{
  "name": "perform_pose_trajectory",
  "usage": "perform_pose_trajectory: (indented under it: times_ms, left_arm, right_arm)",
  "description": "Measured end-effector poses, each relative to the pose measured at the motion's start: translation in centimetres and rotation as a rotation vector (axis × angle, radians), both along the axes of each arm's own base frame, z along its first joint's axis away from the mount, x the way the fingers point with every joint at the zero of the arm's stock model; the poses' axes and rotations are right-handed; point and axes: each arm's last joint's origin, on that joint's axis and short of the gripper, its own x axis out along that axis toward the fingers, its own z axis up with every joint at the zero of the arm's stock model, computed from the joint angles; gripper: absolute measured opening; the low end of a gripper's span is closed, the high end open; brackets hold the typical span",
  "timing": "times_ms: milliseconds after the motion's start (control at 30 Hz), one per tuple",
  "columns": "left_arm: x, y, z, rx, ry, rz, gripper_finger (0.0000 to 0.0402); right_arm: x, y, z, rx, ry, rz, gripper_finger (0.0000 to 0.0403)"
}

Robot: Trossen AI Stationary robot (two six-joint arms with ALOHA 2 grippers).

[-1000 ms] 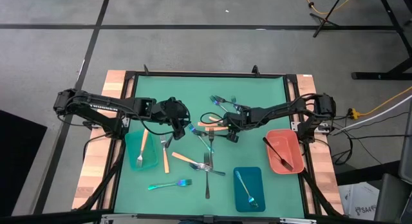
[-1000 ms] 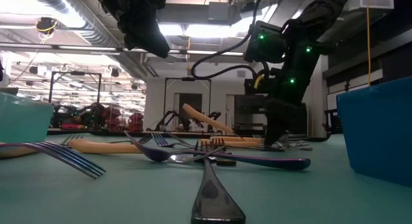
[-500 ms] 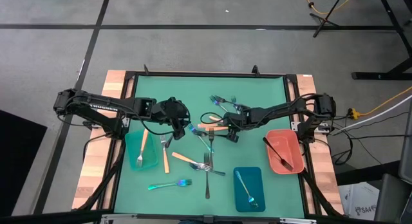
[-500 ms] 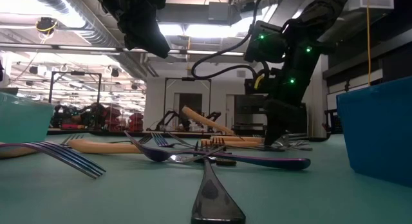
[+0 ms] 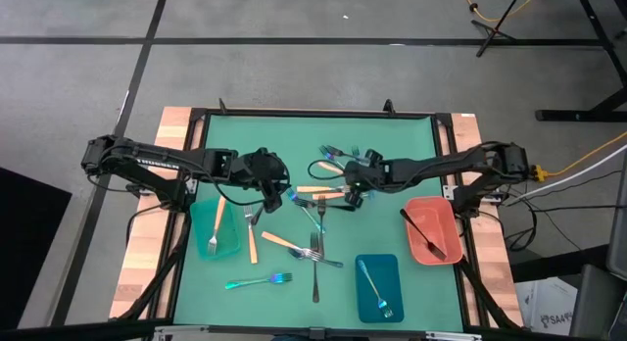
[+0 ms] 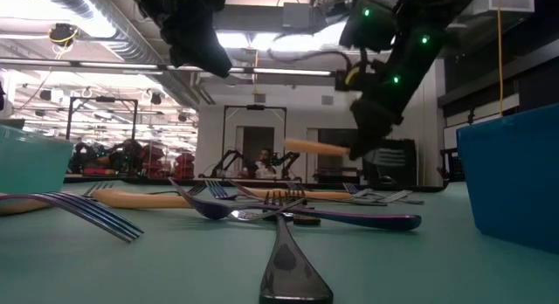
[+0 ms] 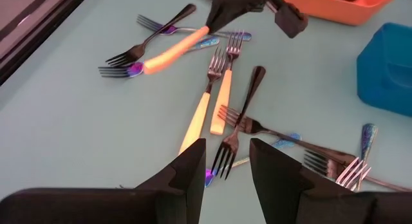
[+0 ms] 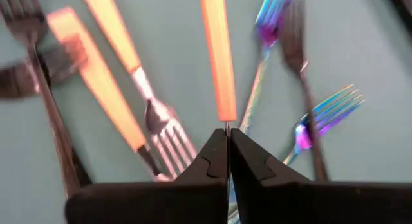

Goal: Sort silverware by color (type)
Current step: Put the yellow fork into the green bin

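Right claw (image 5: 355, 185): fingers pressed tight together on the metal end of an orange-handled fork (image 8: 217, 53), which hangs level above the bench in the low view, clear of the pieces under it.
Left claw (image 5: 277, 188): fingers narrowly parted with nothing between them, hovering over the middle-left of the green bench (image 5: 392, 140), high above the surface in the low view.
Central cluster: two more orange-handled forks (image 7: 222, 98) lie side by side just below the right claw, with a dark fork (image 7: 241, 118) crossing beside them; iridescent forks (image 8: 325, 114) and dark ones are mixed in toward the far edge.
Near cluster: several forks overlap at the bench's middle, a dark fork (image 5: 315, 267) pointing toward the near edge, an orange-handled one (image 5: 277, 241) angled beside it.
Stray piece: one iridescent fork (image 5: 257, 280) lies alone near the front-left, with bare mat all around it.
Teal tray (image 5: 231, 245): left side, near the bench edge, holding an orange-handled fork.
Blue tray (image 5: 392, 270): front, close to the near edge, holding an iridescent piece.
Salmon tray (image 5: 446, 216): right side, against the frame, holding a dark piece.
Open room: far-left and far-right corners of the mat are bare; the strip between the two claws is narrow.
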Motion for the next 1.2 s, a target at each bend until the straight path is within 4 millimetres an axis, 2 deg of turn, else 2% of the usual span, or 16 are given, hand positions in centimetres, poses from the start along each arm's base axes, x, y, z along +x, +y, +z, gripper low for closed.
perform_pose_trajectory:
  times_ms: [300,800,1200]
  left_arm:
    - [0.4,0.0,0.5,0.001,-0.065,0.000,0.0114]
    - [0.6,0.0,0.7,0.003,-0.092,0.001,0.0114]
    - [1.5,-0.2,2.3,0.092,-0.263,-0.064,0.0114]
  right_arm:
    - [0.9,0.0,2.8,-0.014,-0.247,0.011,0.0000]
    - [3.4,0.6,6.6,0.055,-0.696,0.283,0.0000]
    - [3.9,1.2,8.3,0.120,-0.876,0.486,0.0000]
